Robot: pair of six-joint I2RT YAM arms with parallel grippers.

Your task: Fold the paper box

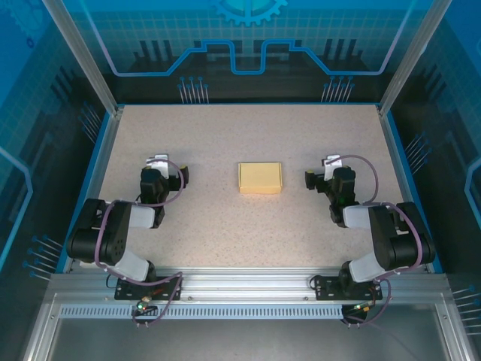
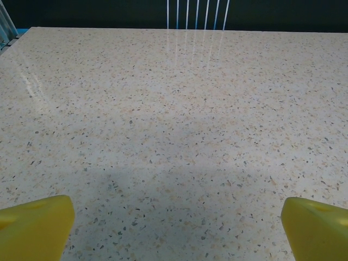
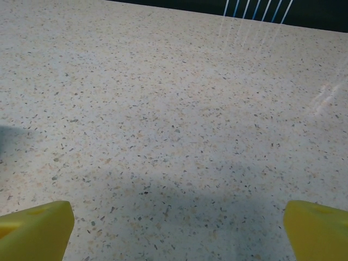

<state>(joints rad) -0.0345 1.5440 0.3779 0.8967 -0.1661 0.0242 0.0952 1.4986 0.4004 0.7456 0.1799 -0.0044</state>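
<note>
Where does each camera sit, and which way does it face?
Top external: above and behind, looking down at the table and paper box; left arm and right arm show.
Left wrist: low, facing the far edge; open left claw frames it.
Right wrist: likewise; open right claw.
Shared: both wrist views see the speckled table.

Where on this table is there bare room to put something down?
The far strip of table beyond the box is bare, and so is the near strip between box and arm bases. Tightest: the gaps from box to left gripper and right gripper.
</note>
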